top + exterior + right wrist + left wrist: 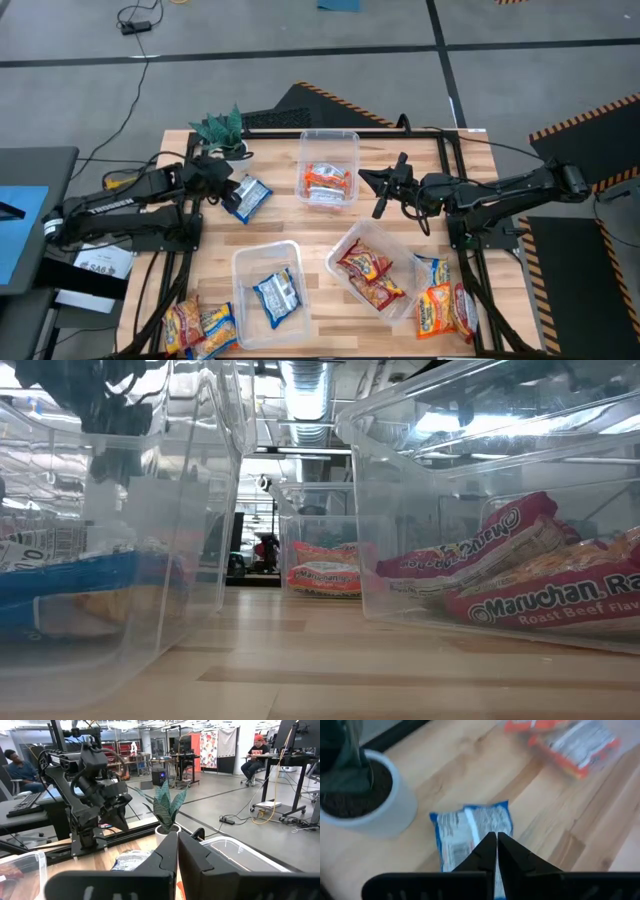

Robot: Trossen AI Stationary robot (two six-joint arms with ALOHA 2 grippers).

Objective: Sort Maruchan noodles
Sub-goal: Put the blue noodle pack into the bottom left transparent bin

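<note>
Blue packet [246,197] lies on the table below my closed, empty left gripper [228,190] near the plant [222,130]; my right gripper [378,192] waits closed, empty. Three bins [262,257] part-filled; corner piles [199,327] remain.

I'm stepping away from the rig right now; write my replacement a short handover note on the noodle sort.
Left claw: shut, empty, above the blue packet, near the potted plant.
Right claw: shut, empty, beside the far bin.
Done: orange packets in the far bin, one blue packet in the near-left bin, red packets in the near-right bin.
Left: the blue packet under the left claw, plus loose piles at the near-left and near-right table corners.
</note>
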